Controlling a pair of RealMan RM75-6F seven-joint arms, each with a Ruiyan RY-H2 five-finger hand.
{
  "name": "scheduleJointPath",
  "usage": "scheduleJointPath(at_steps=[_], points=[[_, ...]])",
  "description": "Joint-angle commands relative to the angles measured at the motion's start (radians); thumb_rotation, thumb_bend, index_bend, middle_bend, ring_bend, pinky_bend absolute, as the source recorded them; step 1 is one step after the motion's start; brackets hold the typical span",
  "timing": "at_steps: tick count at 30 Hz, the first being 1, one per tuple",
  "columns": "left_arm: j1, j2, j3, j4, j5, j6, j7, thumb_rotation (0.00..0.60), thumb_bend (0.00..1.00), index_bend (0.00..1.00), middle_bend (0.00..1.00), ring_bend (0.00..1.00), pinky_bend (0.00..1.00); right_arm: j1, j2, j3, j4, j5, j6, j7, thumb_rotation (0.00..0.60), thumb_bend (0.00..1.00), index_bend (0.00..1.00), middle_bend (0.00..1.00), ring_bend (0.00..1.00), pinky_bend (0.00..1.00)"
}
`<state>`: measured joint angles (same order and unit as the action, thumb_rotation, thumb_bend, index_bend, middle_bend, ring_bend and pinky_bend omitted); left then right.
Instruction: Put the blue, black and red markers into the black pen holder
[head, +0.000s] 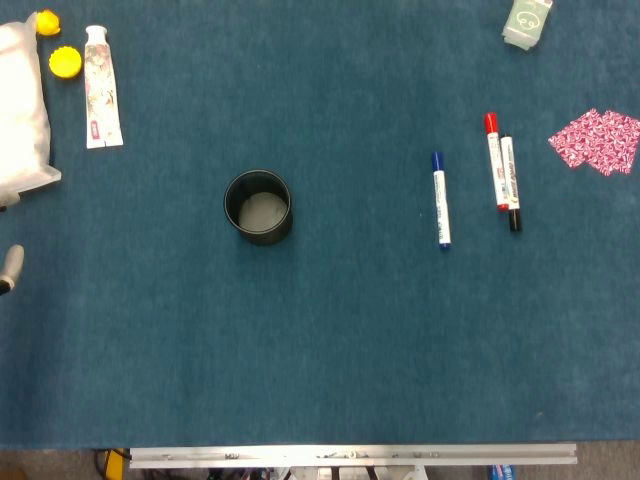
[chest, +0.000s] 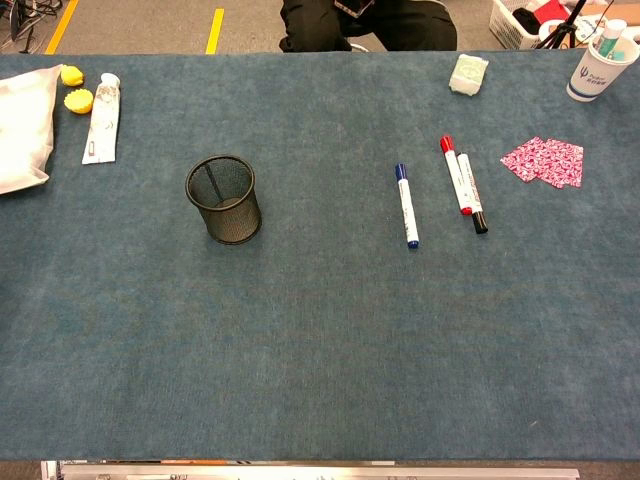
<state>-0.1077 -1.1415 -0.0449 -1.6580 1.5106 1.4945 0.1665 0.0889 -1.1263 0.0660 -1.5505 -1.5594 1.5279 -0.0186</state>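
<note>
The black mesh pen holder (head: 258, 207) (chest: 222, 198) stands upright left of centre, with nothing visible inside. Right of centre lies the blue marker (head: 440, 199) (chest: 406, 205), cap pointing away from me. Further right, the red marker (head: 495, 160) (chest: 455, 174) and the black marker (head: 510, 186) (chest: 471, 192) lie side by side, touching. A small grey rounded tip (head: 9, 268) pokes in at the left edge of the head view; it looks like part of my left hand, and how it is posed is hidden. My right hand shows in neither view.
A white bag (head: 20, 110), two yellow caps (head: 64, 62) and a tube (head: 101, 88) lie at the far left. A pink patterned cloth (head: 597, 141) and a pale green packet (head: 527, 22) sit at the far right. A paper cup (chest: 596, 68) stands at the back right.
</note>
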Motion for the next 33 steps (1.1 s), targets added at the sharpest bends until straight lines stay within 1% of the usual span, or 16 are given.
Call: scheduleJointPath(at_steps=[1,5,7,13,20,24,27,29,30,31,33], points=[[-0.001,0.002,0.001,-0.003,0.001,-0.003,-0.001,0.6,0.32,0.29,0.38,0.36,0.34,0.002,0.0,0.0,0.003,-0.001,-0.001,0.005,0.6,0.3,0.46,0.4,0.29,0.32],[-0.014,0.008,0.001,-0.009,0.01,-0.02,-0.009,0.6,0.32,0.29,0.37,0.36,0.34,0.009,0.001,0.012,0.007,-0.018,0.016,0.027,0.6,0.3,0.46,0.4,0.29,0.32],[-0.022,0.013,0.003,-0.011,0.017,-0.032,-0.023,0.6,0.32,0.27,0.37,0.36,0.34,0.012,0.004,0.02,0.005,-0.023,0.028,0.038,0.6,0.3,0.46,0.4,0.29,0.32],[-0.072,0.033,0.002,-0.042,-0.001,-0.13,-0.086,0.6,0.28,0.19,0.36,0.36,0.34,0.027,0.026,0.049,-0.008,-0.019,0.038,0.041,0.6,0.3,0.46,0.4,0.29,0.32],[-0.154,0.008,-0.004,-0.018,0.004,-0.255,-0.247,0.6,0.27,0.16,0.34,0.34,0.34,0.048,0.027,0.062,-0.016,-0.014,0.022,0.028,0.6,0.3,0.46,0.4,0.29,0.32],[-0.204,-0.035,-0.011,0.023,0.003,-0.32,-0.333,0.6,0.25,0.15,0.33,0.32,0.34,0.059,0.022,0.064,-0.017,-0.012,0.01,0.022,0.6,0.3,0.46,0.4,0.29,0.32],[-0.24,-0.068,-0.012,0.052,0.001,-0.371,-0.403,0.598,0.21,0.14,0.29,0.29,0.32,0.064,0.018,0.065,-0.014,-0.011,0.005,0.016,0.6,0.3,0.46,0.4,0.29,0.32],[-0.265,-0.086,-0.01,0.071,0.003,-0.408,-0.442,0.552,0.19,0.12,0.26,0.26,0.29,0.065,0.016,0.066,-0.013,-0.008,0.003,0.014,0.6,0.3,0.46,0.4,0.29,0.32],[-0.275,-0.095,-0.01,0.08,0.003,-0.421,-0.455,0.502,0.18,0.12,0.25,0.24,0.28,0.065,0.016,0.066,-0.012,-0.006,0.004,0.013,0.6,0.3,0.46,0.4,0.29,0.32],[-0.284,-0.104,-0.009,0.091,0.003,-0.433,-0.467,0.426,0.17,0.11,0.23,0.23,0.26,0.065,0.016,0.066,-0.012,-0.005,0.004,0.012,0.6,0.3,0.46,0.4,0.29,0.32],[-0.302,-0.127,-0.008,0.116,0.003,-0.456,-0.5,0.348,0.17,0.1,0.21,0.21,0.25,0.064,0.016,0.066,-0.01,-0.003,0.007,0.012,0.6,0.3,0.46,0.4,0.29,0.32]])
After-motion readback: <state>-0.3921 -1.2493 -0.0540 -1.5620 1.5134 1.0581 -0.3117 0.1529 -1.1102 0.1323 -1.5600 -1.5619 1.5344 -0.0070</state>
